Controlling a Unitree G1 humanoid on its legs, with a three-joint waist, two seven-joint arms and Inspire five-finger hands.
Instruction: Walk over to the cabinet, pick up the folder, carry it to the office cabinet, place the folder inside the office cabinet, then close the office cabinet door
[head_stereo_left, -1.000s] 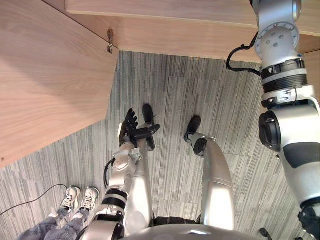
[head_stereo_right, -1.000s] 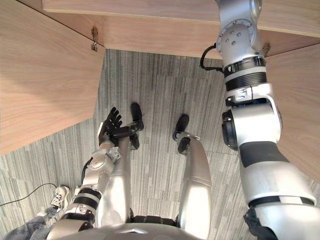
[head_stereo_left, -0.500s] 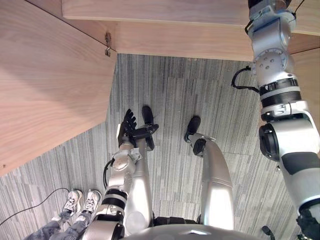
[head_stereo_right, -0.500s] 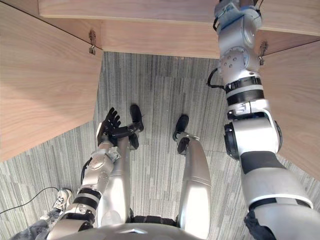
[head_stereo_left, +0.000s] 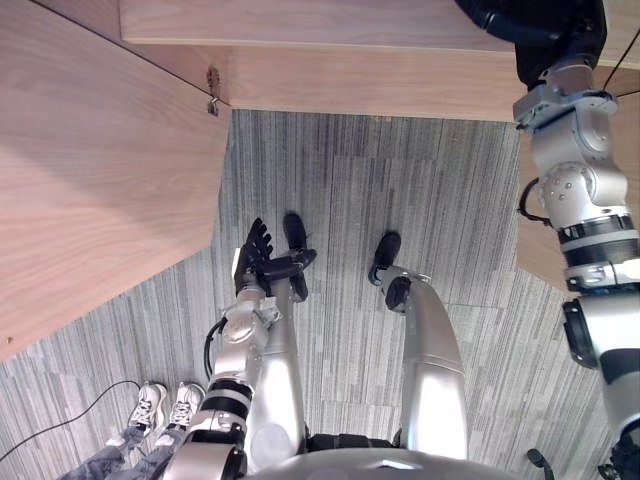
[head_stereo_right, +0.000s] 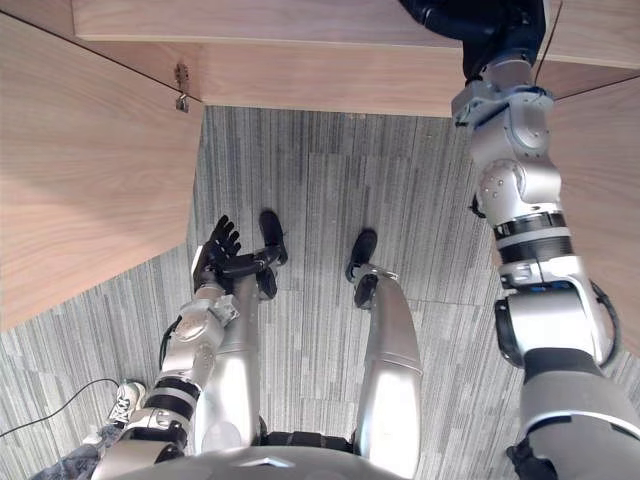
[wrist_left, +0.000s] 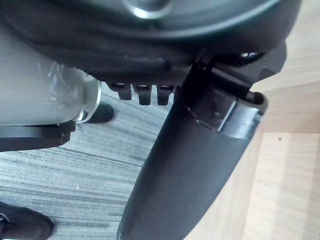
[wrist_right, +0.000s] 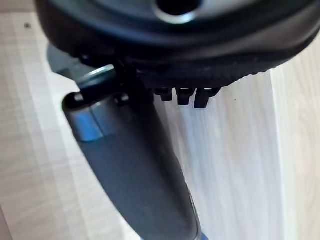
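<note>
The office cabinet's wooden front edge (head_stereo_left: 350, 80) runs across the top of the eye views. Its left door (head_stereo_left: 100, 180) stands swung open on a metal hinge (head_stereo_left: 213, 88), and the right door (head_stereo_right: 605, 190) stands open too. My right hand (head_stereo_left: 535, 30) is raised at the cabinet's upper right, dark against the wood. In the right wrist view its thumb (wrist_right: 135, 170) sticks out straight over pale wood panels, with nothing held. My left hand (head_stereo_left: 262, 262) hangs low by my side over the carpet, fingers spread and empty.
Grey striped carpet (head_stereo_left: 400, 190) covers the floor between the two open doors. A person's white shoes (head_stereo_left: 165, 405) stand at the lower left, close behind the left door.
My right arm has drawn back and swung to the right, so its hand now shows at the top edge. The left hand has stayed put.
</note>
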